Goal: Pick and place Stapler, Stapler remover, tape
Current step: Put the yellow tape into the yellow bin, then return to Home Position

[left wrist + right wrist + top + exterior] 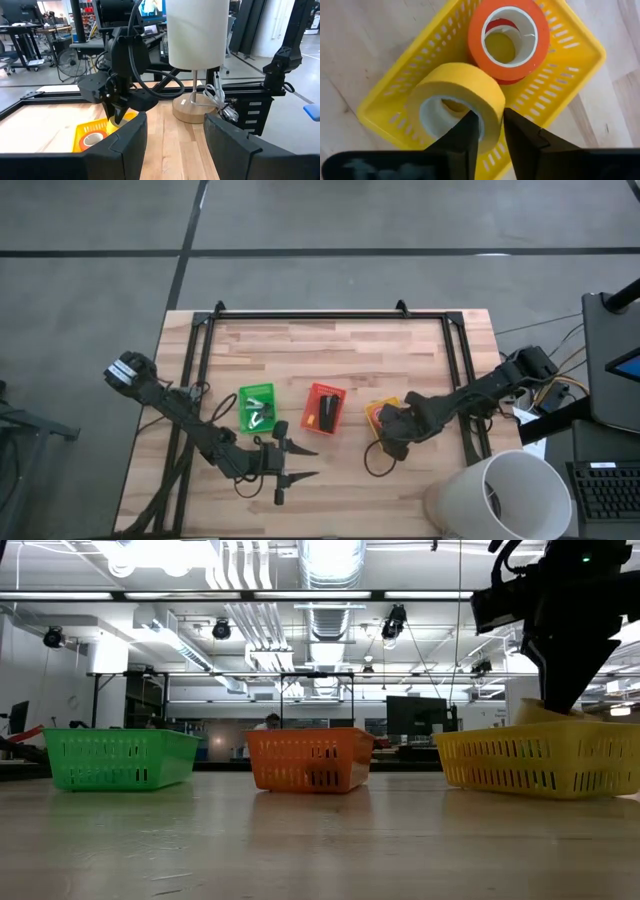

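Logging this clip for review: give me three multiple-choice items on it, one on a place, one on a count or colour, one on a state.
1. Where is the right gripper?
A. over the green bin
B. over the yellow bin
C. over bare table

2. How many bins stand on the table?
A. two
B. three
C. four

3. What is the state of the yellow tape?
A. lying on the bare table
B. lying in the orange bin
C. its wall between the right gripper's fingers, over the yellow bin

Answers:
1 B, the high view puts it there.
2 B, green bin, orange bin and yellow bin.
3 C, the right wrist view shows a finger on each side of its wall.
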Robot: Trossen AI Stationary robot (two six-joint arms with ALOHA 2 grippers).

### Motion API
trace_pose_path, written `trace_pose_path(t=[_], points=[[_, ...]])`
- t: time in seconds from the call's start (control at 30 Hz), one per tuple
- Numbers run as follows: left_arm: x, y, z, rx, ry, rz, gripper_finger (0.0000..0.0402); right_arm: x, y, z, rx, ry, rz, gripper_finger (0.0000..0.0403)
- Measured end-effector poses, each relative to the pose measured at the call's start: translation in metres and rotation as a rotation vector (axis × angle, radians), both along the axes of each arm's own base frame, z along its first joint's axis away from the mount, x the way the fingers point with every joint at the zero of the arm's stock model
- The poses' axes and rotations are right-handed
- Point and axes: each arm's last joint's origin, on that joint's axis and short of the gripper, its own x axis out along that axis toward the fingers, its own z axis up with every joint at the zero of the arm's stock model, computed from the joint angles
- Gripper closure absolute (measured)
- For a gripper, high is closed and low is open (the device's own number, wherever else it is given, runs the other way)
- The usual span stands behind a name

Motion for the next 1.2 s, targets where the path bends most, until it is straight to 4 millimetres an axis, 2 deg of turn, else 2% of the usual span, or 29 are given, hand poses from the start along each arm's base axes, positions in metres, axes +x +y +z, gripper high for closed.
trace_pose_path(t=[0.2, 0.33, 0.53, 0.7, 0.93, 1.1, 1.2], points=[[0.000, 0.000, -0.001, 0.002, 0.006, 0.000, 0.0204, 0.000, -0.001, -0.002, -0.035, 0.007, 0.001, 0.0274], [0.000, 0.000, -0.001, 0.004, 0.009, 0.001, 0.0204, -0.003, -0.003, 0.004, -0.046, -0.016, -0.002, 0.0241], [0.001, 0.004, -0.005, 0.038, 0.044, 0.078, 0.0207, -0.008, -0.007, 0.018, -0.094, -0.093, -0.011, 0.0228], [0.002, 0.008, -0.012, 0.088, 0.101, 0.113, 0.0241, -0.005, -0.008, 0.027, -0.134, -0.226, 0.046, 0.0264], [0.007, 0.015, -0.027, 0.098, 0.137, 0.096, 0.0383, 0.019, 0.004, 0.025, -0.011, -0.521, 0.269, 0.0381], [0.008, 0.022, -0.038, 0.088, 0.148, 0.050, 0.0393, 0.031, 0.013, 0.020, 0.079, -0.768, 0.403, 0.0394], [0.009, 0.032, -0.044, 0.056, 0.129, 0.049, 0.0398, 0.032, 0.014, 0.016, 0.069, -0.930, 0.480, 0.0394]])
